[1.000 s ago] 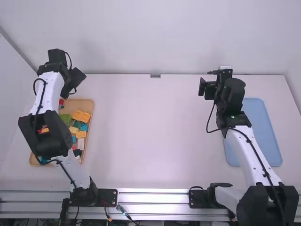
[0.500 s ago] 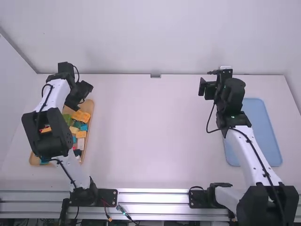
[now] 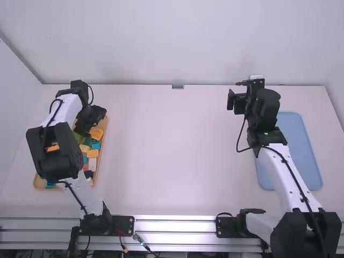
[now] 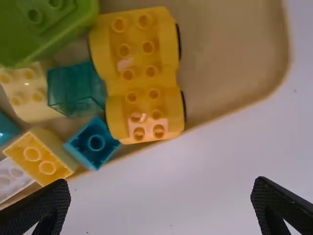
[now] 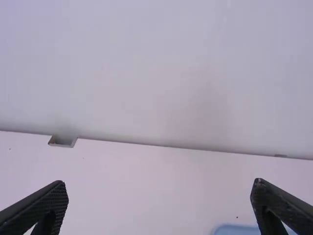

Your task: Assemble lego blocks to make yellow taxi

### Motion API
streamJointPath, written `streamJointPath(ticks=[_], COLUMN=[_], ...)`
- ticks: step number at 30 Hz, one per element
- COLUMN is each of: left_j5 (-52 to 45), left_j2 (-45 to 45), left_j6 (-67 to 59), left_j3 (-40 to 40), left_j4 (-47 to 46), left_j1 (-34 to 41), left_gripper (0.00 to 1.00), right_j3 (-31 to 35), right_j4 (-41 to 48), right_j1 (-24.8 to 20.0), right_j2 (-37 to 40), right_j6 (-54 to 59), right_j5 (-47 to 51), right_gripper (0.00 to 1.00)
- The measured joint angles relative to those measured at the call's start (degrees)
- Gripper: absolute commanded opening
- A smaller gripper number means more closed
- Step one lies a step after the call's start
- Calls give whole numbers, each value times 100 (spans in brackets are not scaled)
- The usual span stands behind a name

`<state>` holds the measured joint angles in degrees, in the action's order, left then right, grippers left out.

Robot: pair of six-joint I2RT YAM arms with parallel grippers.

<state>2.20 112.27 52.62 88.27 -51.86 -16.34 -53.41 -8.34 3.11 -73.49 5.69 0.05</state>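
lego blocks (image 4: 139, 85) in tray (image 4: 230, 54), white table (image 3: 177, 156), wall (image 3: 177, 43)

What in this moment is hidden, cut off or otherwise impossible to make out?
- High view: blocks in the wooden tray under the left arm, which covers them.
- High view: part of the blue tray's near-side outline, behind the right arm.
- Left wrist view: the green block's full shape, cut off by the picture's edge.
- Left wrist view: the yellow wheeled piece's underside, hidden by its body.

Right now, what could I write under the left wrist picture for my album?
The open left end effector near a yellow wheeled base and a green block in a tan tray.
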Motion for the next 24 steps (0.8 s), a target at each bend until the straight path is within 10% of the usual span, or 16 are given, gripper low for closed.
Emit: streamJointPath(ticks=[24], left_j5=[409], left_j2=[0], left_j6=[310], left_j3=[-1196], left_j4=[1582], left_j1=[0], left_gripper=[95], right_j3=[0], right_j4=[138], right_j1=[0], right_j2=[0], right_j6=[33], right_j5=[-20], right_gripper=[99])
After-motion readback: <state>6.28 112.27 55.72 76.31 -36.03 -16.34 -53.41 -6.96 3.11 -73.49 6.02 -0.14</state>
